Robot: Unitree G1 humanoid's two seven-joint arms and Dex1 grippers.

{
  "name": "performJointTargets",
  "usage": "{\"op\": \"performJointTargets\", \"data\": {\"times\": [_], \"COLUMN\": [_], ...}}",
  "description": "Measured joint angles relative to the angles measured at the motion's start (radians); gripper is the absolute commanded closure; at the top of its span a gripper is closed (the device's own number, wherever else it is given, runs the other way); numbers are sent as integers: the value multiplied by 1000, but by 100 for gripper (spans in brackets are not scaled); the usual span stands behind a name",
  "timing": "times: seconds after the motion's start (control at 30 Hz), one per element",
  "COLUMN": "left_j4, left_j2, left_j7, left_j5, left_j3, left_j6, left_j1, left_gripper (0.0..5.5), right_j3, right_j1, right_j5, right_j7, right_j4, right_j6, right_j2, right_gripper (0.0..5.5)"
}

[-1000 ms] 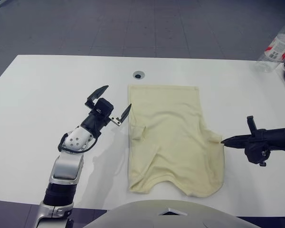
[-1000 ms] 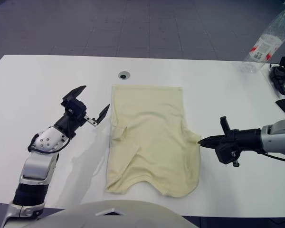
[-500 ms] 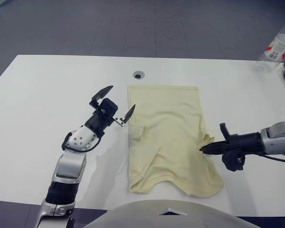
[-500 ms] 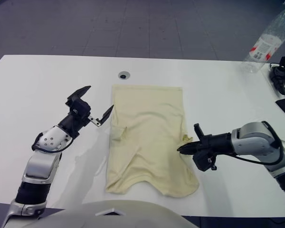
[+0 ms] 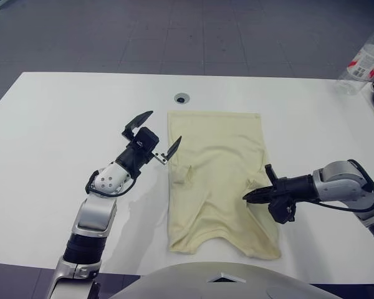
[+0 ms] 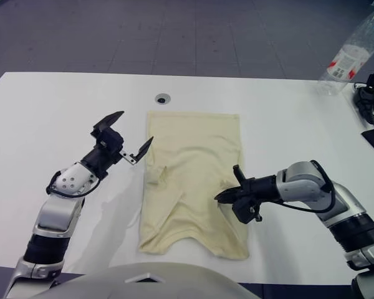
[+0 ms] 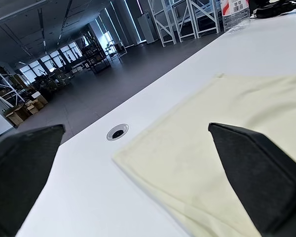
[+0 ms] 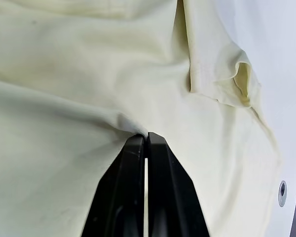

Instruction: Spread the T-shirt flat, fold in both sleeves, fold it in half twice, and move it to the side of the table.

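**A:** Item one, nearest us?

**B:** The T-shirt [image 5: 218,156], pale yellow. It lies lengthwise at the middle of the white table [image 5: 62,124], curved edge toward us. It is rumpled, with a small flap resting on its left part.

**A:** Item two?

**B:** Our right gripper [image 5: 245,198], low over the shirt's right part. Its jaws are closed together, pinching a ridge of cloth. In the right wrist view we see the fabric puckered at the tips.

**A:** Item three?

**B:** Our left gripper [image 5: 166,125], held above the table just beside the shirt's left edge. Its jaws are spread wide with nothing between them.

**A:** And farther off?

**B:** We list a round cable port [image 5: 182,98] just beyond the shirt's far left corner. A clear plastic bottle [image 5: 361,62] stands at the far right corner, with dark cables [image 6: 364,96] near it at the right edge.
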Motion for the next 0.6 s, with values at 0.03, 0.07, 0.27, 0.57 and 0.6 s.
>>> {"op": "performJointTargets", "data": {"times": [0.03, 0.07, 0.27, 0.57, 0.6], "left_j4": [1, 1, 3, 21, 21], "left_j2": [0, 0, 0, 2, 2], "left_j7": [0, 0, 0, -2, -2], "left_j5": [0, 0, 1, 14, 15], "left_j3": [0, 0, 0, -4, -4], "left_j6": [0, 0, 0, -5, -6], "left_j1": [0, -1, -1, -10, -11], "left_gripper": [10, 10, 10, 10, 10], "right_j3": [0, 0, 0, 16, 17], "right_j1": [-1, -2, -5, 1, 3], "right_j5": [9, 18, 47, 14, 3], "right_j7": [0, 1, 4, 0, 0], "right_j4": [-10, -20, -63, -67, -60], "right_j6": [10, 17, 47, 51, 50], "right_j2": [4, 5, 7, 43, 43], "right_gripper": [549, 549, 549, 549, 526]}}
